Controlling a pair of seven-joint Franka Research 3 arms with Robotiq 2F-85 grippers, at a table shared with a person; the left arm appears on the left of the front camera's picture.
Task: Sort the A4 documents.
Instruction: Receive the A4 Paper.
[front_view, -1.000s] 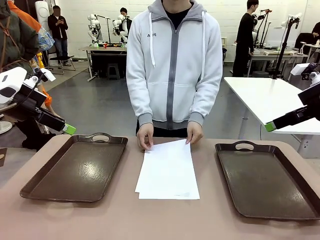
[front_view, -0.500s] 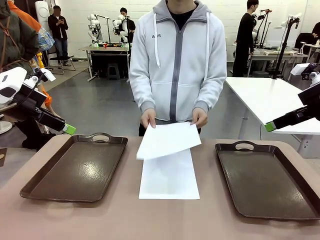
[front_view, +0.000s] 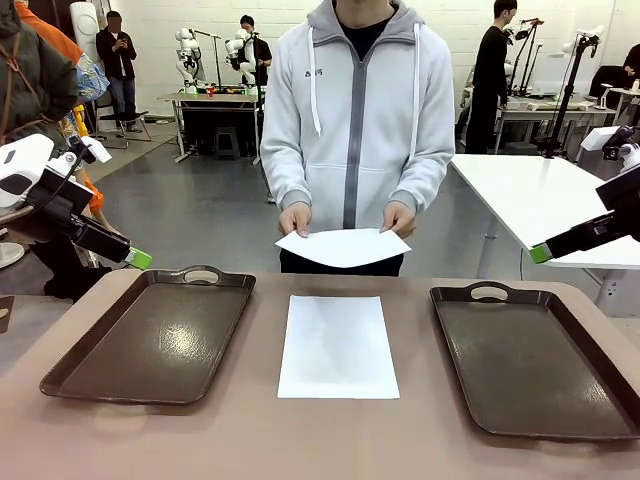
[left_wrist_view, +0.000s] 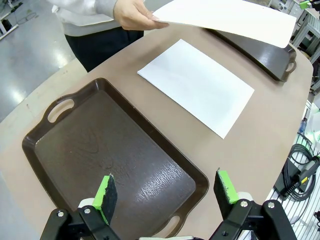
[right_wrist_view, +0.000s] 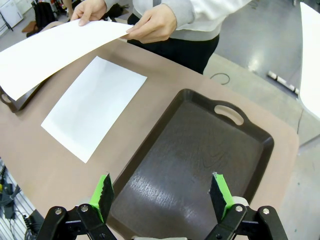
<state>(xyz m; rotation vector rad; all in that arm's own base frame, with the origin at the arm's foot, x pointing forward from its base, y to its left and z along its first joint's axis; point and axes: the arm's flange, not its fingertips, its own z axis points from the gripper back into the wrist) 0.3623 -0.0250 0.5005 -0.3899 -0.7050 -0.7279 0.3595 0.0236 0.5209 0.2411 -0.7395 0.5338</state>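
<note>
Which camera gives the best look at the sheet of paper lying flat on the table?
The front view: the sheet on the table shows whole and square-on, between the left tray and the right tray. The left wrist view and the right wrist view show that sheet too, but at a slant.

two a4 documents (front_view: 343, 247) (front_view: 338, 346), two brown trays (front_view: 150, 340) (front_view: 540, 360), two grippers (left_wrist_view: 167, 192) (right_wrist_view: 162, 195) and two hands (front_view: 295, 217) (front_view: 398, 217) are showing.

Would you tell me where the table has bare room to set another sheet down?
The left tray and right tray are bare inside. Bare table runs between each tray and the flat sheet, and along the near edge. The middle is crowded: a person holds another sheet above the far side.
</note>
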